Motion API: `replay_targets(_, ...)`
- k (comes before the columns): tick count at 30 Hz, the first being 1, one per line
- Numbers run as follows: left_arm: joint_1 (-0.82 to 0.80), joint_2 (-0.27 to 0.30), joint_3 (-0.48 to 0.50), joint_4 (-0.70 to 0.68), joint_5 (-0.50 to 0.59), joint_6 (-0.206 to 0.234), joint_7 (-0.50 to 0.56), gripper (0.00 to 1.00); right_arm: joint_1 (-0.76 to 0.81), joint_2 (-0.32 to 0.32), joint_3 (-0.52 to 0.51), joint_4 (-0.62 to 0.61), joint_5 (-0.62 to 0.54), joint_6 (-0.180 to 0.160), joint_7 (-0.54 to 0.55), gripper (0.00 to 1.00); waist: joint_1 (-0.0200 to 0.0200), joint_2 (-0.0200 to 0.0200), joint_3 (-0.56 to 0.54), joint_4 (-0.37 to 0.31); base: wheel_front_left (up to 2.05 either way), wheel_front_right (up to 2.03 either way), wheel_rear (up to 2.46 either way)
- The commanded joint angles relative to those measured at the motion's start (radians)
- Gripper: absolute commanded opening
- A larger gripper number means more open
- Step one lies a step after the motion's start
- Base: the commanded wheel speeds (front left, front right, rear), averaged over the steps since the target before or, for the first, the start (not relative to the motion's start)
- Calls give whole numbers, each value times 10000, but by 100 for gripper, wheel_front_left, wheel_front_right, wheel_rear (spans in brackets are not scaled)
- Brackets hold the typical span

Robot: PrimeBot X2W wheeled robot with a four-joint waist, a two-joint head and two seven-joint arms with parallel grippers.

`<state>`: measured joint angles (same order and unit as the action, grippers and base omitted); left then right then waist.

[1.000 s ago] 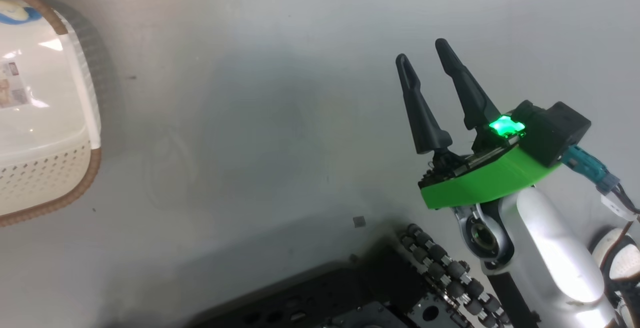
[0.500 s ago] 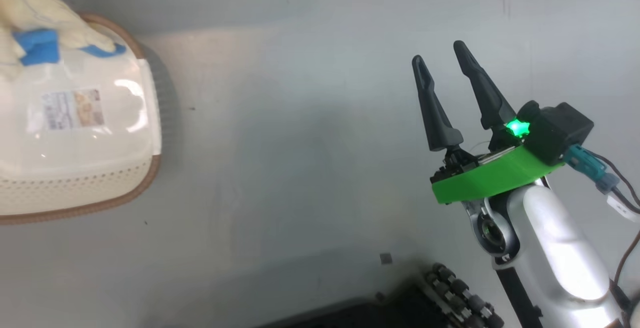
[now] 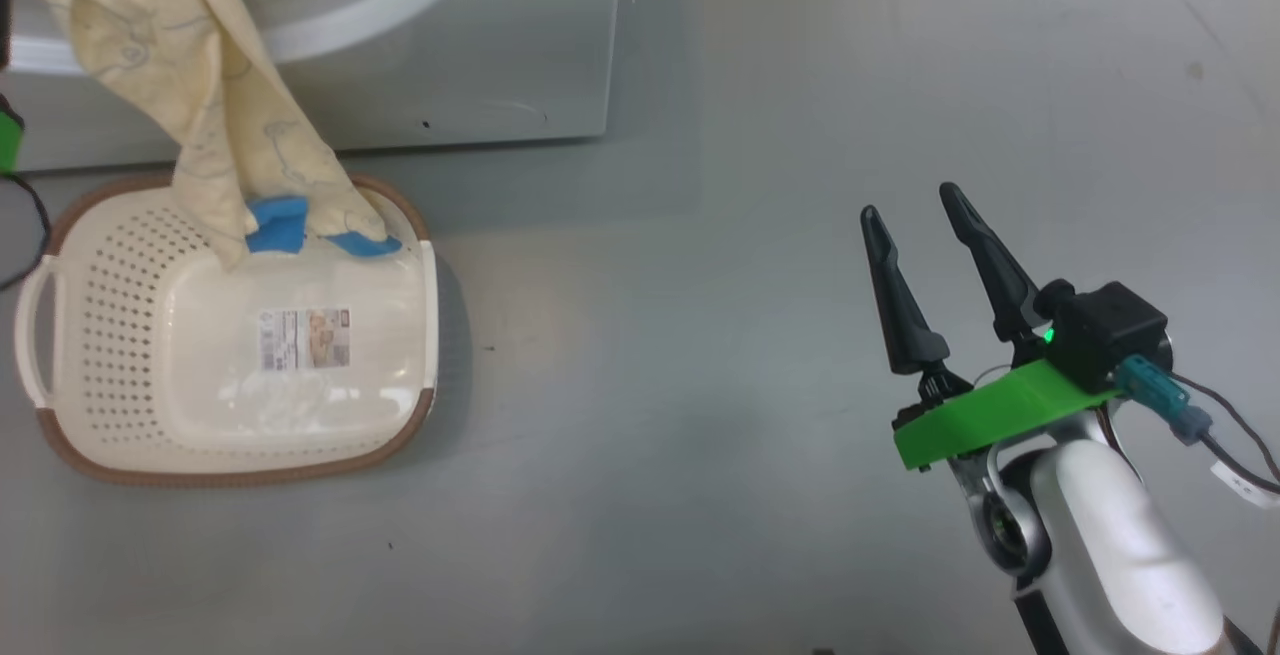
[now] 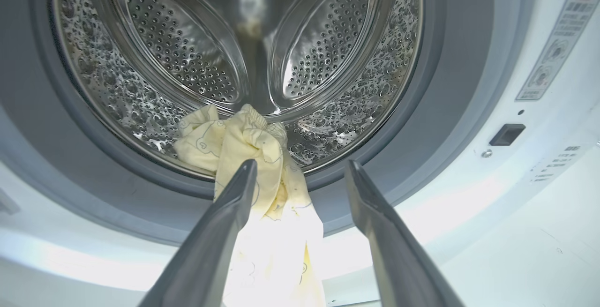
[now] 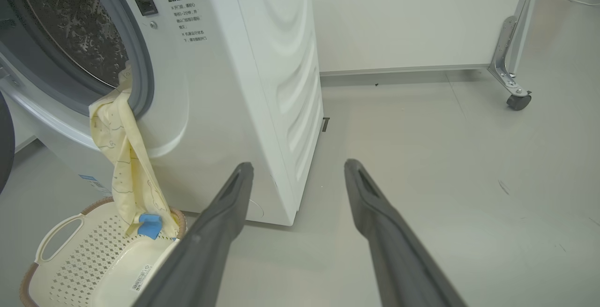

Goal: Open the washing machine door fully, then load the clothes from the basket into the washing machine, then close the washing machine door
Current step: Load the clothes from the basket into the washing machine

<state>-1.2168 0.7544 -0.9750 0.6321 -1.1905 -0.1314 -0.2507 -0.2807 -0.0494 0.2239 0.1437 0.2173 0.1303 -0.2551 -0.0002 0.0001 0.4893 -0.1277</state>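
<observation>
**Cloth hanging half in, half out of the drum; both pincers standing open**

The clothes [image 3: 200, 85] are draping over the lower lip of the washing machine [image 3: 500, 55] opening. In the left wrist view their top end is bunching on the front edge of the perforated steel drum [image 4: 187, 63], where it meets the grey gasket [image 4: 450, 63]. The rest is trailing down the white front. The bright blue patches [image 3: 275, 235] at the bottom end are resting on the far rim of the basket [image 3: 100, 335].

The basket is sitting on the grey floor [image 3: 700, 335], close against the foot of the machine's front. The label [image 3: 303, 337] is showing on its bare bottom.

The left gripper [image 4: 301, 162] is pointing into the open drum with its two fingers spread wide. The cloth is passing just beside and behind one finger, and the jaws are not closing on it, so it is gripping nothing.

The right gripper [image 3: 908, 202] is hovering over bare floor, well apart from the basket and to the right of the machine's front corner. Its fingers are likewise standing wide apart and it is holding nothing.
</observation>
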Motion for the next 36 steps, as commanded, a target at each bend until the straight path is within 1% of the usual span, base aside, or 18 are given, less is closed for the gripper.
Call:
replay_targets(1,610,283,1049,-317,300,8,-109,100,285,-8,31,-191,-28,4,-67,100,2,-1,-1132,492,0,0,0)
replay_targets(2,1008,207,1342,-429,492,8,-109,100,368,-8,-5,-157,43,4,-67,100,2,-1,-1330,546,0,0,0)
replay_targets(3,1008,207,1342,-429,492,8,-109,100,368,-8,-5,-157,43,4,-67,100,2,-1,-1330,546,0,0,0)
replay_targets(9,3326,-351,3328,-1290,1653,12,-109,100,860,-8,-56,75,162,4,-67,100,2,-1,-2401,854,0,0,0)
replay_targets(15,5434,-778,4705,-2386,2761,384,-110,100,1177,-8,58,236,359,4,-67,100,2,-1,-3290,1046,0,0,0)
replay_targets(18,6379,-909,5165,-2876,3222,565,-110,100,1309,-8,118,297,468,4,-67,100,2,-1,-3689,1102,0,0,0)
replay_targets(22,7480,-1214,5837,-3594,3424,796,-110,100,1454,-8,22,309,574,4,-67,100,2,-1,-3987,1201,0,0,0)
replay_targets(27,8793,-1519,6386,-4328,3775,1155,-110,100,1685,-8,-62,328,654,4,-67,100,2,-1,-4312,1296,0,0,0)
replay_targets(30,9534,-1910,6882,-4642,3797,1362,-110,100,1816,-8,-71,363,705,4,-67,100,2,-1,-4499,1328,0,0,0)
replay_targets(32,9957,-2140,7130,-4781,4023,1458,-110,100,1887,-8,-91,387,728,4,-67,100,2,-1,-4610,1355,0,0,0)
replay_targets(36,10690,-2750,7626,-5036,4553,1510,-110,100,1980,-8,-94,436,751,4,-67,100,2,-1,-4814,1348,0,0,0)
